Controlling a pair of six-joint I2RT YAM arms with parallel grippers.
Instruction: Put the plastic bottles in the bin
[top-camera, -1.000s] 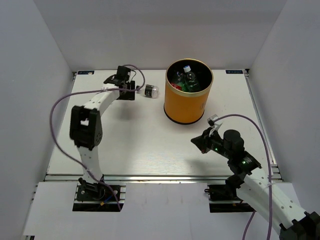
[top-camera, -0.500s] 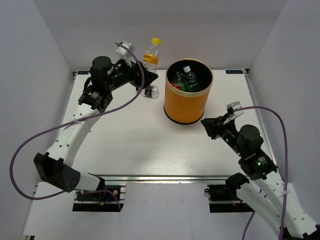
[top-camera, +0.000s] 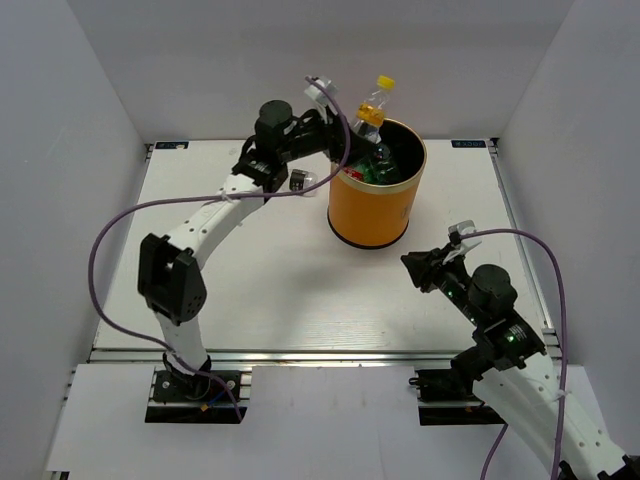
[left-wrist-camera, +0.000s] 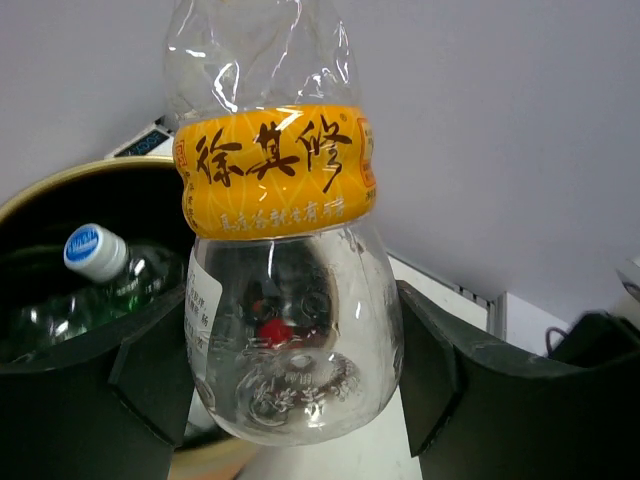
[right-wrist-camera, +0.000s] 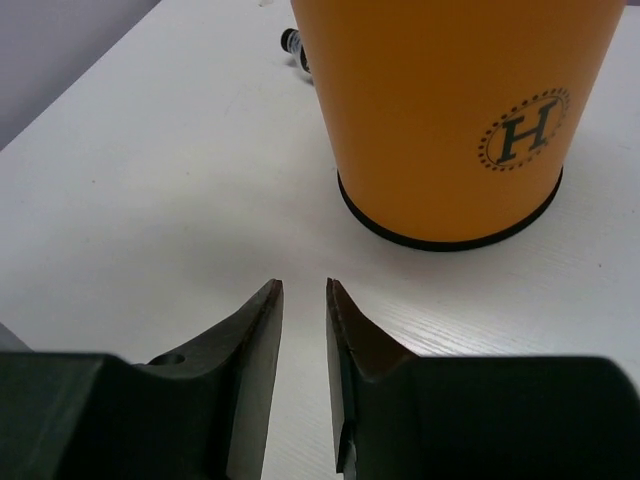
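- The right gripper (right-wrist-camera: 303, 286) hovers well above the table (top-camera: 260, 270), just in front of the bin and to its right. Its jaws are a narrow gap apart with nothing between them, and they aim at the bin's side.
- The orange bin (top-camera: 370, 205) stands upright right of centre, toward the table's far edge. Several bottles (top-camera: 375, 165) already lie inside, among them a green one with a blue cap (left-wrist-camera: 98, 252).
- One small dark-labelled bottle (top-camera: 303, 181) lies on its side on the table just left of the bin. Its long axis runs roughly along the far edge. The left arm is much nearer to it than the right.
- The left gripper (top-camera: 350, 138) is clamped on the lower body of the yellow-capped bottle (left-wrist-camera: 275, 180), one finger (left-wrist-camera: 150, 370) on each side. The bottle is held in the air, roughly upright and cap up, at the bin's far left rim.
- In the wrist view its base seems to hang over the rim rather than well inside the mouth. A release probably needs a small carry towards the bin's middle first.
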